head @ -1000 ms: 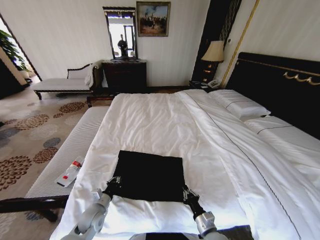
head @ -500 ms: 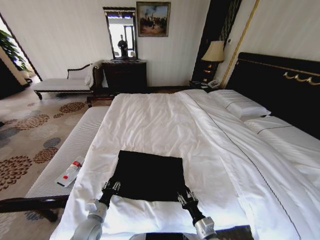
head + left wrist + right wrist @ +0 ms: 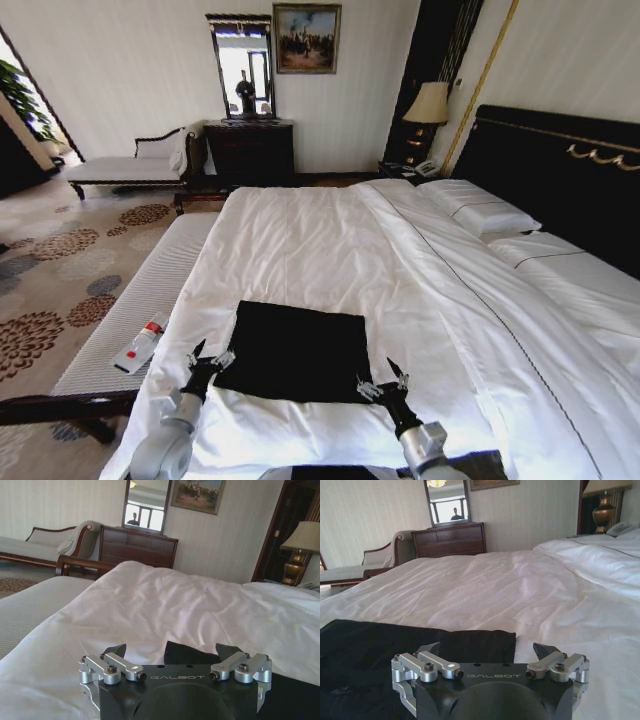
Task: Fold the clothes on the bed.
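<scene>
The left gripper (image 3: 208, 357) and the right gripper (image 3: 384, 381) are held spread wide and empty just over the duvet (image 3: 300, 240), at the near corners of the black T-shirt (image 3: 296, 351). The T-shirt is laid flat as a folded rectangle on the near part of the bed (image 3: 560, 290), well short of the pillows (image 3: 478, 208).
</scene>
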### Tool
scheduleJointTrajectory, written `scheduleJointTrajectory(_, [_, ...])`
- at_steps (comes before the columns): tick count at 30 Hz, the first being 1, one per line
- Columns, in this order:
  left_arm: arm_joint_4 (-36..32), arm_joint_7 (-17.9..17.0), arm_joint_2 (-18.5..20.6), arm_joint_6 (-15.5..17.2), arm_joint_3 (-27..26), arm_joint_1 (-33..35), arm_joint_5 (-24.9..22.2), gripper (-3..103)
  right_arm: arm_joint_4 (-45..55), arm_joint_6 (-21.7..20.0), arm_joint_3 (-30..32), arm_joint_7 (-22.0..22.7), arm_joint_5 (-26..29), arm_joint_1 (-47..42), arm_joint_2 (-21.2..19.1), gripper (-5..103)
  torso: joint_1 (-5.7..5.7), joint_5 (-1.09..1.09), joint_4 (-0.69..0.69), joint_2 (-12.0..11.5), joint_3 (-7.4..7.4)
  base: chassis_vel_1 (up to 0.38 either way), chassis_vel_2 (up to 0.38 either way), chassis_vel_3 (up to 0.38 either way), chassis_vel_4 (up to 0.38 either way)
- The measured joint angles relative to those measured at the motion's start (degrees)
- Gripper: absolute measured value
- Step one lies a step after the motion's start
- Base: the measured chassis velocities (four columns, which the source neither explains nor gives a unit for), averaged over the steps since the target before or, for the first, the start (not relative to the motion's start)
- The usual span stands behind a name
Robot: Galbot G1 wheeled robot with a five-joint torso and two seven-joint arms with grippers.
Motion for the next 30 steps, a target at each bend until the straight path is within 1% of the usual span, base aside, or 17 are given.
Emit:
scheduleJointTrajectory(1, [1.1,-0.7,0.6,1.1,0.8,-2.3,-1.2,100,0.0,-2.5,0.4,0.6,3.9,2.3,-1.4,100,0.01,0.01,0.01,0.0,0.01,0.0,0.0,0.0,0.0])
scheduleJointTrajectory(2, [1.1,-0.7,0.6,1.1,0.8,-2.3,-1.2,100,0.0,-2.5,0.4,0.6,3.9,2.3,-1.4,100,0.01,0.01,0.01,0.0,0.01,0.0,0.0,0.0,0.0])
scheduleJointTrajectory(3, [1.6,-1.0,0.8,1.6,1.2,-3.4,-1.8,100,0.0,-3.7,0.5,0.9,5.9,3.5,-2.2,100,0.01,0.0,0.0,0.0,0.01,0.0,0.0,0.0,0.0])
scheduleJointTrajectory(5, [4.0,-2.0,2.3,3.8,3.4,-8.1,-4.5,100,-1.3,-7.5,0.8,1.9,13.3,9.2,-5.0,100,0.02,0.01,0.0,0.0,0.01,0.0,0.0,0.0,0.0])
scheduleJointTrajectory(7, [6.1,-2.5,3.3,5.4,5.1,-11.8,-6.0,100,-3.6,-9.5,0.6,2.5,19.2,13.8,-6.9,100,0.02,0.01,0.02,0.0,0.01,0.0,0.0,0.0,0.0])
scheduleJointTrajectory(8, [6.1,-2.5,3.3,5.4,5.1,-11.8,-6.0,100,-3.6,-9.5,0.6,2.5,19.2,13.8,-6.9,100,0.02,0.01,0.02,0.0,0.01,0.0,0.0,0.0,0.0])
scheduleJointTrajectory(10, [9.0,-2.4,4.0,6.8,6.9,-16.3,-7.1,102,-6.4,-10.7,-0.1,3.0,23.0,17.6,-8.2,100,0.02,0.01,0.02,0.0,0.02,0.0,0.0,0.0,0.0])
scheduleJointTrajectory(12, [11.9,-2.0,3.9,8.0,8.4,-20.3,-8.8,100,-8.2,-11.0,-0.7,3.2,24.0,19.6,-8.6,100,0.02,0.01,0.01,0.0,0.02,0.0,0.0,0.0,0.0])
scheduleJointTrajectory(14, [13.4,-1.8,3.8,8.5,9.0,-22.0,-9.6,100,-8.7,-11.2,-1.1,3.3,24.0,20.1,-8.6,100,0.02,0.02,0.0,0.0,0.01,0.0,0.0,0.0,0.0])
scheduleJointTrajectory(17, [18.4,-0.2,3.3,9.7,10.9,-27.1,-11.2,97,-9.6,-11.3,-2.0,3.6,23.5,20.8,-8.2,100,0.02,0.02,-0.01,0.0,0.01,0.0,0.0,0.0,0.0])
scheduleJointTrajectory(18, [18.4,-0.2,3.3,9.7,10.9,-27.1,-11.2,97,-9.6,-11.3,-2.0,3.6,23.5,20.8,-8.2,100,0.02,0.02,-0.01,0.0,0.01,0.0,0.0,0.0,0.0])
scheduleJointTrajectory(20, [22.6,0.9,2.8,10.4,12.9,-30.9,-12.8,94,-10.0,-11.3,-2.4,3.8,22.9,20.9,-7.7,100,0.02,0.0,0.0,0.0,0.01,0.0,0.0,0.0,0.0])
scheduleJointTrajectory(22, [23.7,1.0,2.6,10.6,13.4,-31.8,-13.3,94,-10.1,-11.3,-2.5,3.8,22.8,20.9,-7.6,100,0.01,0.0,0.0,0.0,0.0,0.0,0.0,0.0,0.0])
scheduleJointTrajectory(24, [25.6,1.2,2.2,11.0,14.7,-33.6,-14.0,91,-10.1,-11.3,-2.5,3.9,22.7,20.9,-7.6,100,0.01,0.0,0.0,0.0,0.0,0.0,0.0,0.0,0.0])
scheduleJointTrajectory(25, [26.9,1.5,2.1,11.4,16.1,-34.6,-14.2,88,-10.1,-11.3,-2.4,3.9,22.7,20.9,-7.6,100,0.01,0.01,0.0,0.0,0.0,0.0,0.0,0.0,0.0])
scheduleJointTrajectory(27, [27.5,1.8,2.0,11.5,16.7,-35.1,-13.9,88,-10.1,-11.3,-2.3,4.0,22.7,20.8,-7.6,100,0.01,0.02,0.0,0.0,0.0,0.0,0.0,0.0,0.0])
scheduleJointTrajectory(30, [30.5,3.0,1.1,11.2,19.2,-36.9,-11.9,80,-9.8,-11.4,-1.9,4.3,22.7,20.8,-7.5,100,0.01,0.0,0.0,0.0,0.0,0.0,0.0,0.0,0.0])
